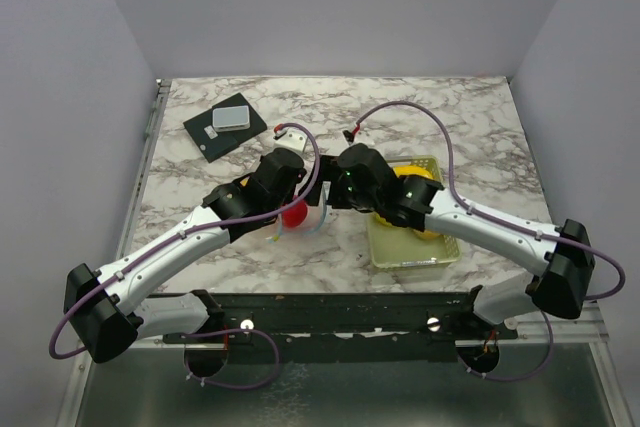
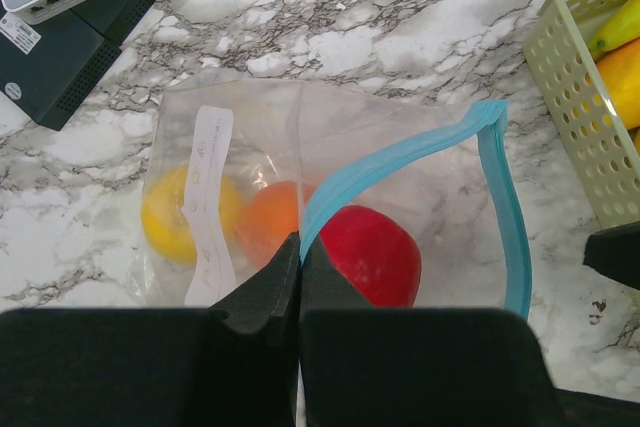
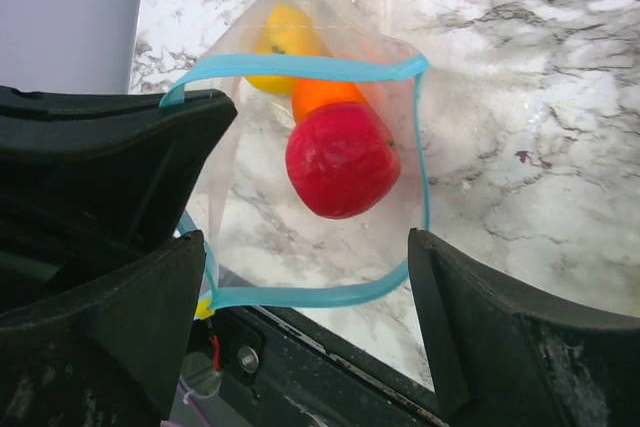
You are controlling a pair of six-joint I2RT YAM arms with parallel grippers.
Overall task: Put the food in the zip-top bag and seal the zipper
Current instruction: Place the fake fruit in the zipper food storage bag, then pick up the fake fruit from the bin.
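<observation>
Bench (image 2: 400, 7): marbled white and grey; the bag sits mid-bench between the two arms, with the basket just to its right.
Zip-top bag (image 2: 400, 147): clear and floppy, its mouth unsealed and gaping.
Zipper (image 3: 300, 67): light blue strip, its two sides well apart and forming an open loop around the mouth.
Bag contents: red apple (image 2: 365, 252) nearest the mouth, orange ball (image 2: 270, 222) behind it and touching it, yellow lemon-like piece (image 2: 170, 212) deepest in.
Left pincer (image 2: 300, 247): pressed together, pinching the zipper at one side of the mouth.
Right pincer (image 3: 308, 247): spread wide at the bag's mouth, gripping nothing; the apple shows between its fingers.
Mesh basket (image 2: 580, 137): pale green, holding a banana (image 2: 620, 27) and an orange-yellow piece (image 2: 620, 82); more of the contents cannot be made out.
Black box (image 1: 205, 137): far-left part of the bench, with a pale grey device (image 1: 232, 117) lying on top.
</observation>
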